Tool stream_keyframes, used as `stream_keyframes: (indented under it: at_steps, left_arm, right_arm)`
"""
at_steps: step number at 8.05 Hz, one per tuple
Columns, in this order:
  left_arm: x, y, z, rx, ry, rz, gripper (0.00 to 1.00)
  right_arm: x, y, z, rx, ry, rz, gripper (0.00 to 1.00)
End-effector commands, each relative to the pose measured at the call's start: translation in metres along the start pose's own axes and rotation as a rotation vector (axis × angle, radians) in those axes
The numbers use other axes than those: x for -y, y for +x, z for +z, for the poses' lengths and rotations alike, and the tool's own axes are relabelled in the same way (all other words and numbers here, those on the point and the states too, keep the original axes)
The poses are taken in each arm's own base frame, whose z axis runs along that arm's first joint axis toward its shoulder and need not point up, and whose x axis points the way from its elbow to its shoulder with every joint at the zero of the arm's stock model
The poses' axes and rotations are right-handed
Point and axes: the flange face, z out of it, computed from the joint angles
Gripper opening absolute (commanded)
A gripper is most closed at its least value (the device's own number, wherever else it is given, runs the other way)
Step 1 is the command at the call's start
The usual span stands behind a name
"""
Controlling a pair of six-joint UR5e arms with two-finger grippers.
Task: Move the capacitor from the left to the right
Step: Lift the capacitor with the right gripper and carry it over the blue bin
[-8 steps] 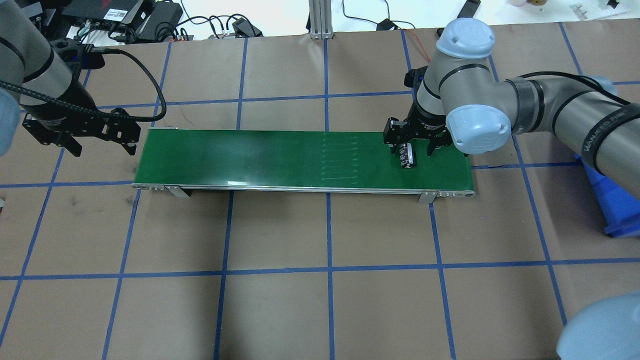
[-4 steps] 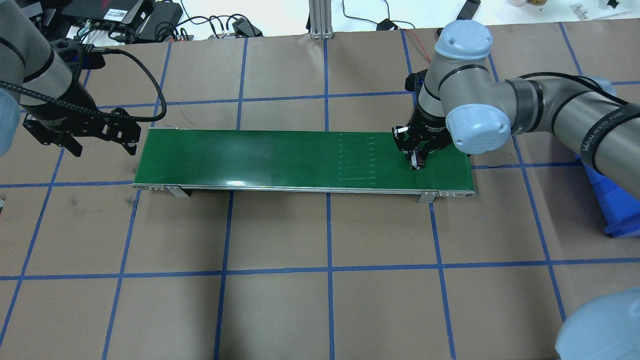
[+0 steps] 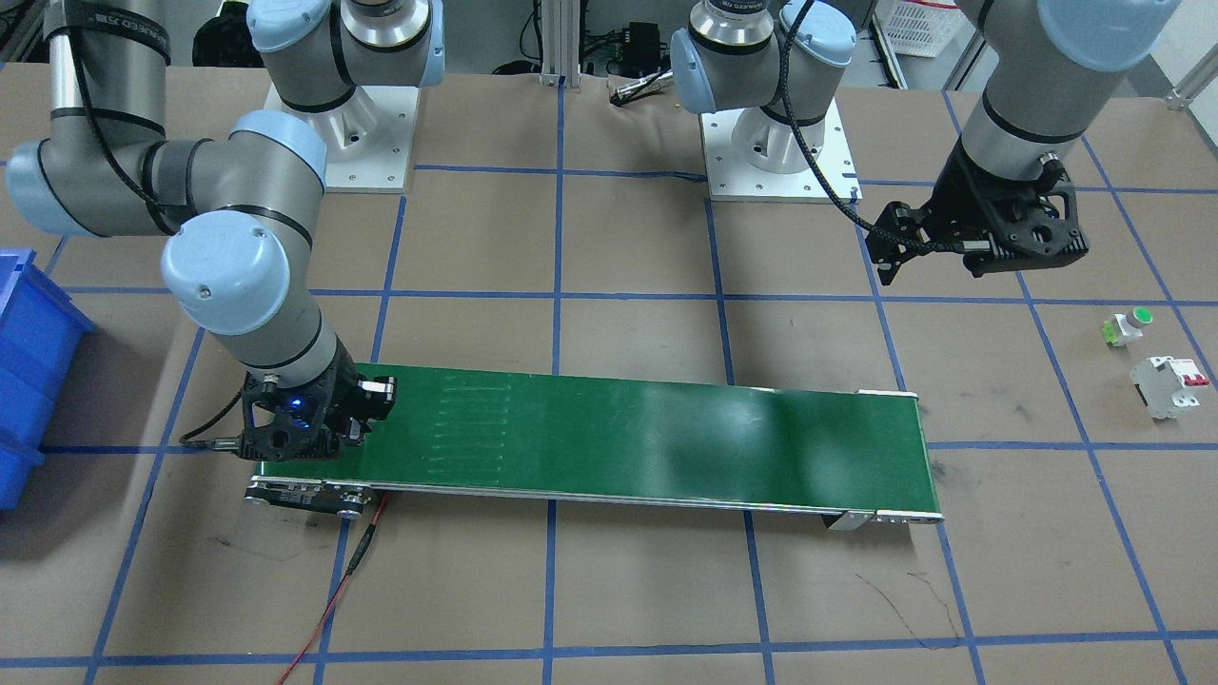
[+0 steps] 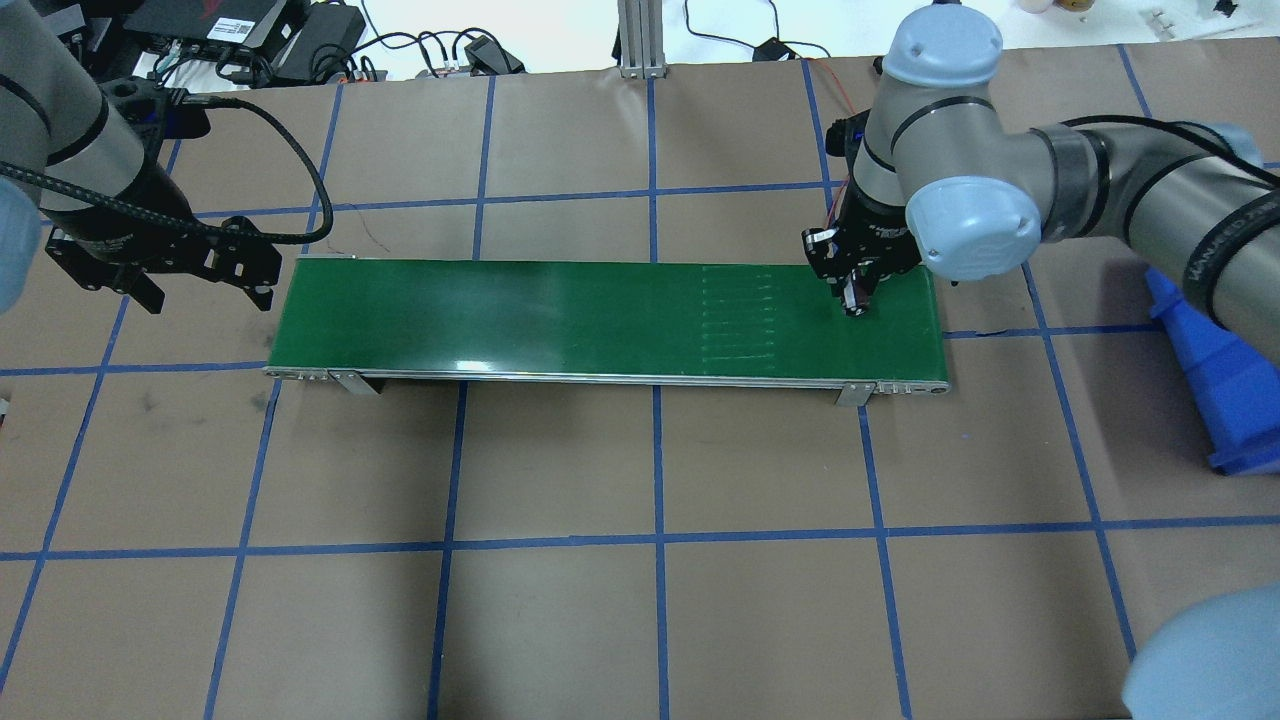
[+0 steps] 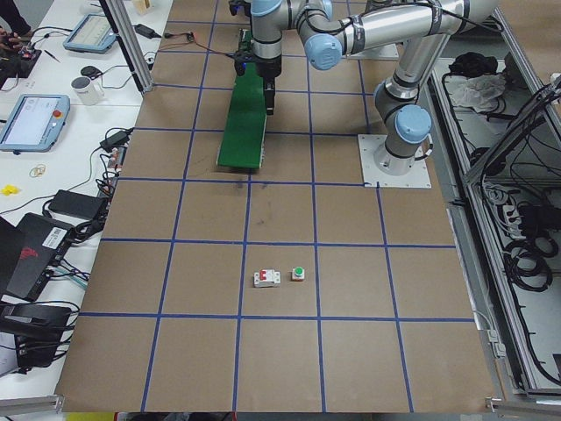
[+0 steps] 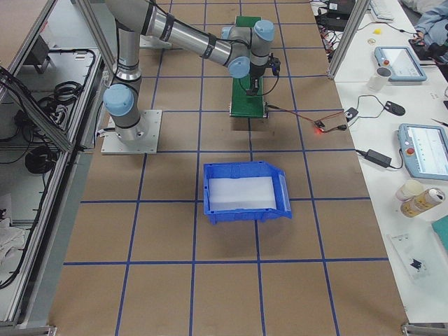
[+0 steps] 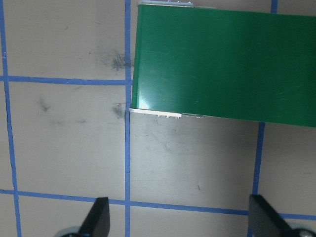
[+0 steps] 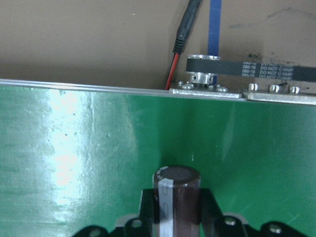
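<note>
The long green conveyor belt (image 4: pixel 600 315) dominates. Off one end the left gripper (image 7: pixel 177 215) hangs with its fingers spread, and only the front and left-side cameras catch the white breaker (image 3: pixel 1168 385) and green-capped button (image 3: pixel 1128 325) beyond it. Over the belt's other end the right gripper (image 4: pixel 855 297) pinches the capacitor (image 8: pixel 177 197), which is stubby, dark brown and pale-striped, and plain only to its wrist camera.

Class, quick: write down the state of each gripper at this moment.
Left gripper: open, holding nothing, off the end of the green belt.
Right gripper: closed on the capacitor, over the green belt.
</note>
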Motion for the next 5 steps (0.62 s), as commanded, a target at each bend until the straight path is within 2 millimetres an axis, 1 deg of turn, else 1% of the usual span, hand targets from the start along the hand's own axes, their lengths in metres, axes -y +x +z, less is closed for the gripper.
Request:
stream_keyframes:
  at_steps: [1, 2, 3, 4, 5]
  left_arm:
    - [0.001, -0.001, 0.001, -0.002, 0.0, -0.001, 1.0]
    - [0.0, -0.001, 0.002, 0.002, -0.004, -0.001, 1.0]
    - [0.0, 0.0, 0.001, 0.002, -0.003, 0.0, 1.0]
    - [0.0, 0.0, 0.001, 0.002, -0.003, 0.0, 1.0]
    - [0.0, 0.0, 0.002, 0.003, -0.005, 0.002, 1.0]
  right_arm:
    - [0.018, 0.081, -0.066, -0.038, 0.009, 0.002, 0.0]
    - [0.01, 0.126, -0.09, -0.053, 0.023, -0.034, 0.0]
    - [-0.004, 0.171, -0.11, -0.101, 0.014, -0.112, 0.0]
    - [-0.012, 0.229, -0.117, -0.115, 0.007, -0.142, 0.0]
    - [-0.024, 0.286, -0.117, -0.111, -0.002, -0.172, 0.0]
